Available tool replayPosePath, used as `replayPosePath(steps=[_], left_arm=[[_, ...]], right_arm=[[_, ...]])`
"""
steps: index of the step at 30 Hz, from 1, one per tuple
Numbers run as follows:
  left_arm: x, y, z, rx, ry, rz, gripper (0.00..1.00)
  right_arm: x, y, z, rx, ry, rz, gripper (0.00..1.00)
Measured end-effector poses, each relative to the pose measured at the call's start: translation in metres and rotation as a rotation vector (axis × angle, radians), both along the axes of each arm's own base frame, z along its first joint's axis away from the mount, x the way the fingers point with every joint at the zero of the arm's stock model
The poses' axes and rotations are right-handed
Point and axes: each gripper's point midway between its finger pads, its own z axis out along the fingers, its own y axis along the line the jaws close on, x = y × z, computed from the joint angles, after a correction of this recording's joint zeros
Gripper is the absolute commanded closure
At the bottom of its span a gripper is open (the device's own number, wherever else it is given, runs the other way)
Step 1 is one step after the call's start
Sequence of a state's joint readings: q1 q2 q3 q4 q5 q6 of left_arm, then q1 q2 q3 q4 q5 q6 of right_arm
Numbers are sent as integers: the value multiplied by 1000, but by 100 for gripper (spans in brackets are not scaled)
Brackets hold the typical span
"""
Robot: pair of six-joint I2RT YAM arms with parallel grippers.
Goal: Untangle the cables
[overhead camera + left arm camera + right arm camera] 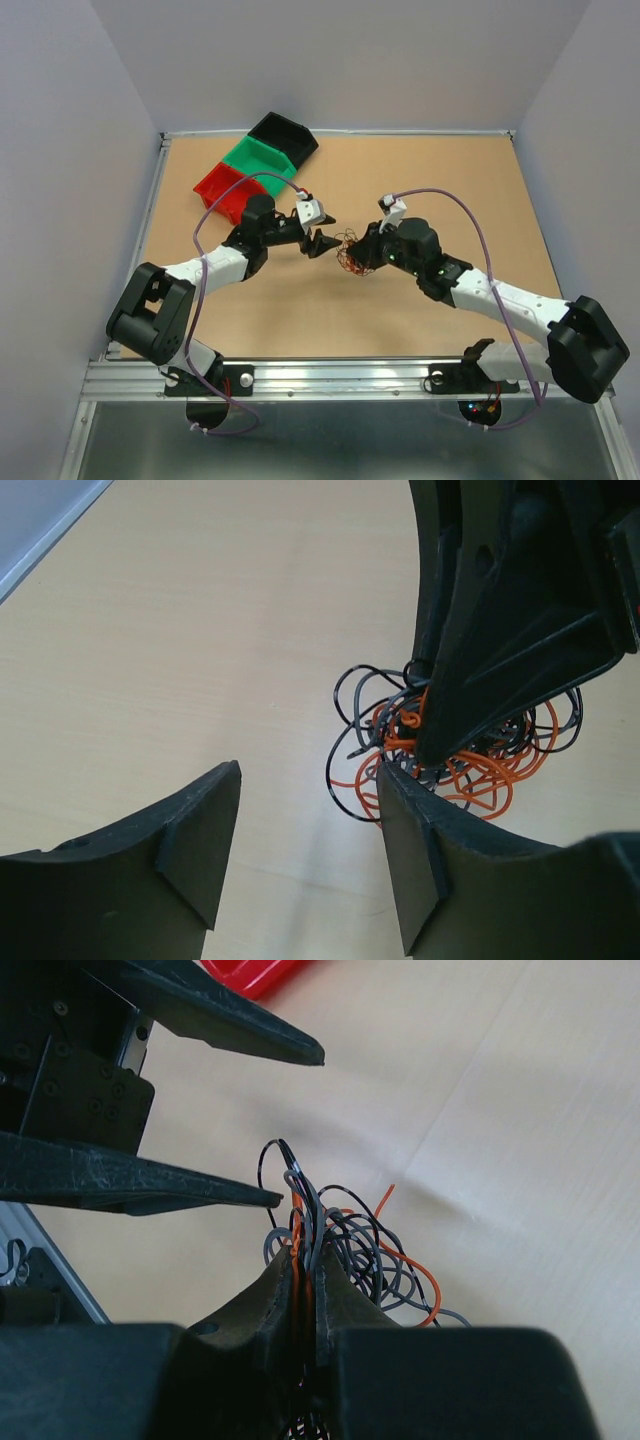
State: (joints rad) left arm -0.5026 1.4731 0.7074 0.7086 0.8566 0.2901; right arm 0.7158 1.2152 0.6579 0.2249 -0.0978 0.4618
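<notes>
My right gripper [303, 1272] was pinched shut on the cables [372, 1252]. Its two dark fingertips were pressed together, with a few grey, black and orange strands trapped between them and running up out of the nip. The rest of the bundle spilled out beyond the tips as a loose knot of thin curly loops, with dark loops outermost and orange ones threaded through. One short orange end stuck up free toward the right.

My left gripper [310, 776] stood open, with a clear gap between its fingers [200, 830] and nothing held in it. In my left wrist view, the tip of the right-hand finger lay just beside the near-left edge of the tangle, against the outermost black loop. Whether it actually touched the wire I could not tell. My right gripper reached into the knot from the upper right of that view, its tip buried among the orange loops.

From above, the tangle lay around the middle of the light-brown table [450, 170], between my two grippers. They faced each other tip to tip, the left one just to the left of the wires. Whether the bundle rested on the table or hung a little above it I could not tell. A red bin [225, 190], a green bin [260, 160] and a black bin [285, 135] stood touching in a diagonal row at the far left, well apart from the cables.
</notes>
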Motion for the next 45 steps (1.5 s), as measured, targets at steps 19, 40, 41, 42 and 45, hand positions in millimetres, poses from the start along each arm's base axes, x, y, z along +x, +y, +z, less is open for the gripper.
replayPosePath(steps=[19, 40, 41, 42, 45], left_arm=[[-18, 8, 18, -30, -97, -22, 100], [-20, 77, 120, -273, -378, 314, 100], [-17, 81, 122, -282, -380, 336, 100], [-17, 82, 123, -289, -380, 341, 100], [-23, 76, 120, -293, -378, 289, 100]], right_arm=[[4, 5, -1, 15, 1, -42, 99], [54, -118, -43, -1, 38, -894, 10], [54, -120, -40, 4, 33, -904, 10], [54, -122, -38, 7, 26, -915, 10], [53, -125, -27, 0, -2, -904, 6]])
